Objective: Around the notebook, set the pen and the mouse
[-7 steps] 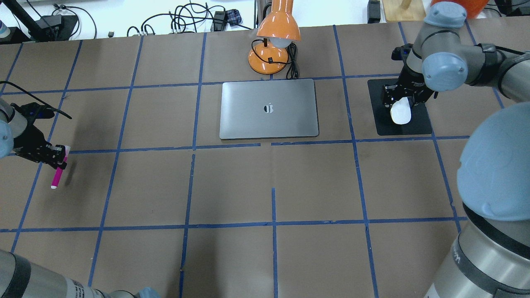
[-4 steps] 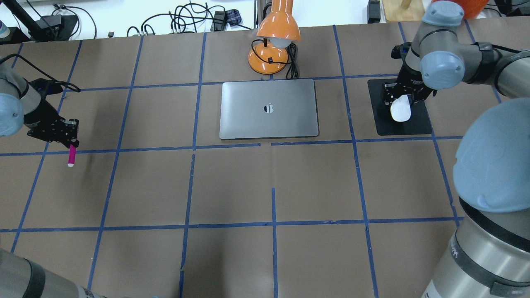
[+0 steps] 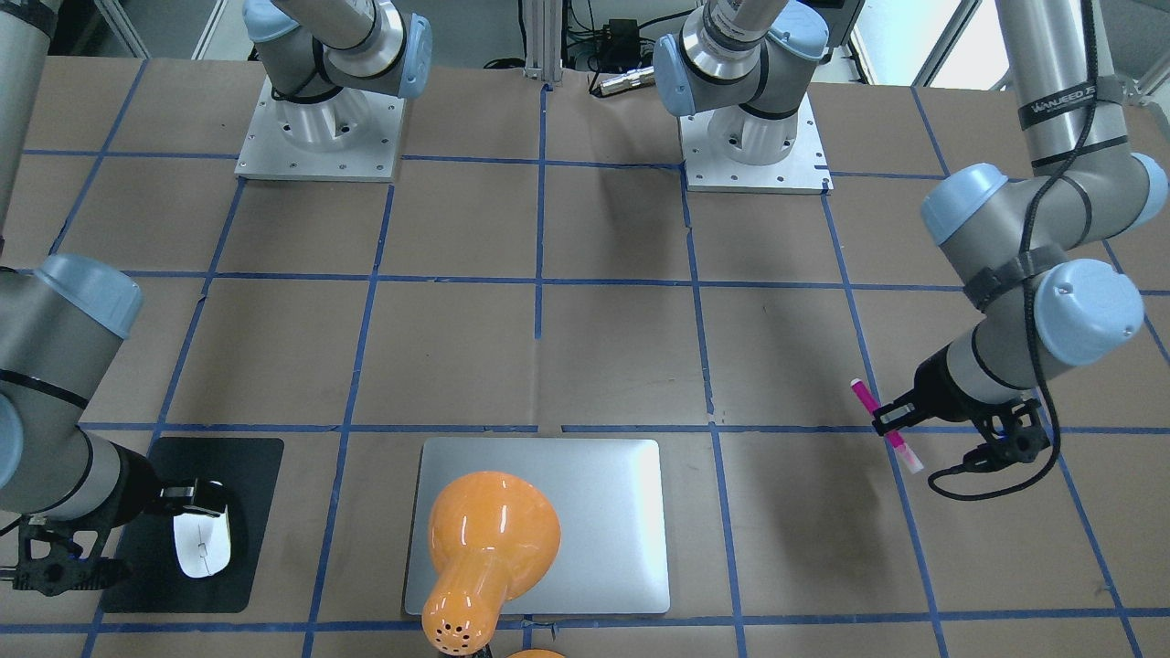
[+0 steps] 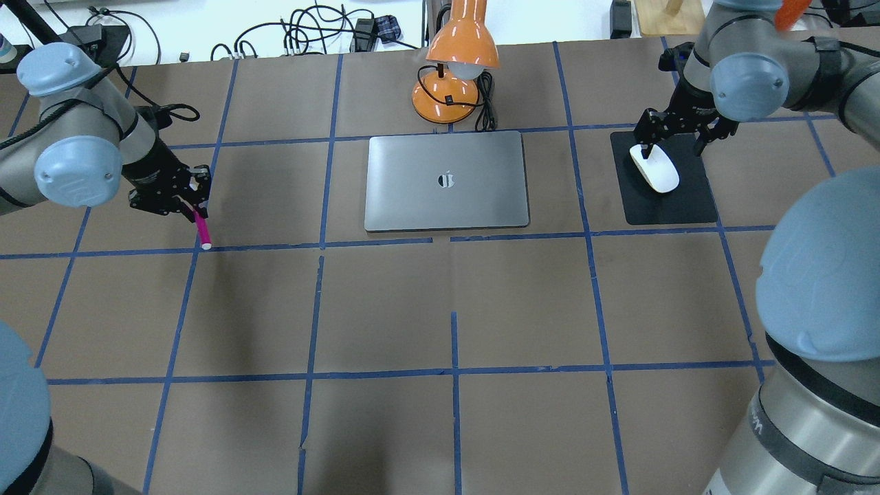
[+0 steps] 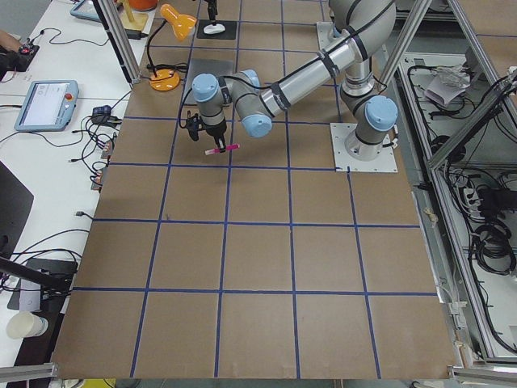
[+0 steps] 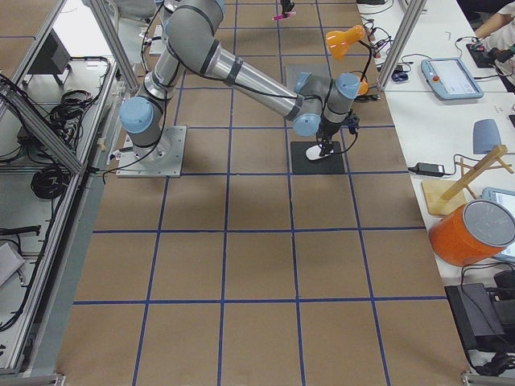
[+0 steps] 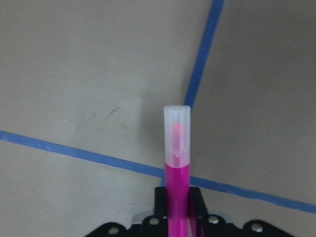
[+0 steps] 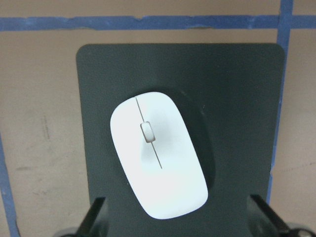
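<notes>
Brown-papered tabletop (image 4: pixel 385 309), blue tape grid — notebook (image 4: pixel 419 199) at centre. Well left of it, the left gripper (image 4: pixel 188 205) pinches the pen (image 4: pixel 202 230) aloft; the right gripper (image 4: pixel 672 141), spread, hovers over the mouse (image 4: pixel 656 170) on a black mat (image 4: pixel 687 206) — right of notebook.

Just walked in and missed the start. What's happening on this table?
The left gripper is shut on the pink pen, holding it over the table well off to the robot's left of the silver notebook. The right gripper hangs open over the white mouse, which lies free on the black mat on the notebook's other side. An orange lamp stands behind the notebook.
</notes>
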You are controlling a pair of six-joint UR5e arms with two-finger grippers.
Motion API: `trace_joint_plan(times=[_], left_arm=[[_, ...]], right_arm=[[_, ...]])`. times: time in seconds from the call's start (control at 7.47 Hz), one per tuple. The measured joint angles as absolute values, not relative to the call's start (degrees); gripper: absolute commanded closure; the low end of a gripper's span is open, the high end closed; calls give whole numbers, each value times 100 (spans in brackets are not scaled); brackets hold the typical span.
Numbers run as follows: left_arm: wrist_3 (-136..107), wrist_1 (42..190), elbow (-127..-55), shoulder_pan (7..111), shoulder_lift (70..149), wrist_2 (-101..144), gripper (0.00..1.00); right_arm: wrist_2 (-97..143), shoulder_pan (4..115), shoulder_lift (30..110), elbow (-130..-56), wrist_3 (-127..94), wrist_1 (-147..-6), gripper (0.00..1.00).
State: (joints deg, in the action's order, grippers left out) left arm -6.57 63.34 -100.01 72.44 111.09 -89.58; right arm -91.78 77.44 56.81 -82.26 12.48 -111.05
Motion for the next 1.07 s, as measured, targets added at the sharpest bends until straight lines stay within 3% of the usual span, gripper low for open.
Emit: trace_joint_plan(times=[0.54,1.07], left_arm=[[-4025,6267,-10025,8606,11136,-8846,100],[-6886,6148,-10032,9884,11250,-8641,100]], right_arm=[[-9146,8204,6994,-8211,1266,-9790,0],[-8867,8621,8472,-8822,1416,-9107,0]])
